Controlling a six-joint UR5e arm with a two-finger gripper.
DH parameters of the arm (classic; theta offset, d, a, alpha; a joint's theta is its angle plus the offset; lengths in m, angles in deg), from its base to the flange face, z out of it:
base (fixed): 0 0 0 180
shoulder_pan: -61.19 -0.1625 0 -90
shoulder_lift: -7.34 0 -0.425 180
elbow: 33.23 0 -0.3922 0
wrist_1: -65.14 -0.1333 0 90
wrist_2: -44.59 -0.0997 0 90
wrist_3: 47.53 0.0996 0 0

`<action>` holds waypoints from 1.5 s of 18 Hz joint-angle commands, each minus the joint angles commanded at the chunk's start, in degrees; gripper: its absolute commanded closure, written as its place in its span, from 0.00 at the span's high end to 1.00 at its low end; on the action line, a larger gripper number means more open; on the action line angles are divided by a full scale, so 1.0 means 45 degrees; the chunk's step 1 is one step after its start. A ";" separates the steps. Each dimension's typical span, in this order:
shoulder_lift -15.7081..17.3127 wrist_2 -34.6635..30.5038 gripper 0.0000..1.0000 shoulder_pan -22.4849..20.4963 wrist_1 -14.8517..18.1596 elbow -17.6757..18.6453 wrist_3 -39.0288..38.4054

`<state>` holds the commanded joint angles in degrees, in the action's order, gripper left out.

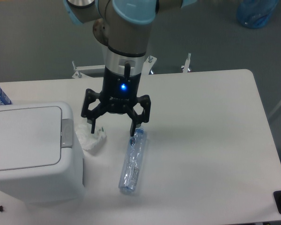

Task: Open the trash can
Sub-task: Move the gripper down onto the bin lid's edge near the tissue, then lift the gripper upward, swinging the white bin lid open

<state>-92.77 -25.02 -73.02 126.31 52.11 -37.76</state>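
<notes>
Camera view from above the table: the trash can (pixel 30 150) sits at the left edge, lid flat and shut, its grey tab (pixel 66 132) untouched. The gripper (pixel 113 127) hangs fingers spread, holding nothing, over a bottle (pixel 132 161) and crumpled paper (pixel 90 137). I'd say everything's left to do.
</notes>
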 joint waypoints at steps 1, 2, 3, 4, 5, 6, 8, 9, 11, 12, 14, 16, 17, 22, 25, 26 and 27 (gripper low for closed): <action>-0.0078 0.0000 1.00 0.0097 -0.0019 0.0000 -0.0273; -0.0136 -0.0019 1.00 0.0195 -0.0232 0.0019 -0.0508; -0.0195 -0.0039 1.00 0.0273 -0.0524 0.0039 -0.0723; -0.0273 -0.0058 1.00 0.0371 -0.0759 0.0078 -0.0899; -0.0312 -0.0078 1.00 0.0430 -0.0820 0.0078 -0.0997; -0.0332 -0.0078 1.00 0.0450 -0.0820 0.0059 -0.1018; -0.0313 -0.0078 1.00 0.0469 -0.0820 0.0097 -0.1038; -0.0313 -0.0078 1.00 0.0470 -0.0820 0.0156 -0.1038; -0.0313 -0.0078 1.00 0.0586 -0.0820 0.0195 -0.1038; -0.0313 -0.0097 1.00 0.0606 -0.0820 0.0215 -0.1038; -0.0274 -0.0097 1.00 0.0626 -0.0820 0.0234 -0.1038; -0.0293 -0.0117 1.00 0.0626 -0.0820 0.0234 -0.1038; -0.0274 -0.0117 1.00 0.0626 -0.0820 0.0273 -0.1038; -0.0274 -0.0117 1.00 0.0743 -0.0840 0.0391 -0.1018; -0.0254 -0.0117 1.00 0.0782 -0.0840 0.0410 -0.1018; -0.0273 -0.0117 1.00 0.0801 -0.0859 0.0410 -0.1018; -0.0274 -0.0136 1.00 0.0821 -0.0859 0.0429 -0.1018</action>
<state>-94.00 -25.63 -69.33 122.44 54.04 -42.34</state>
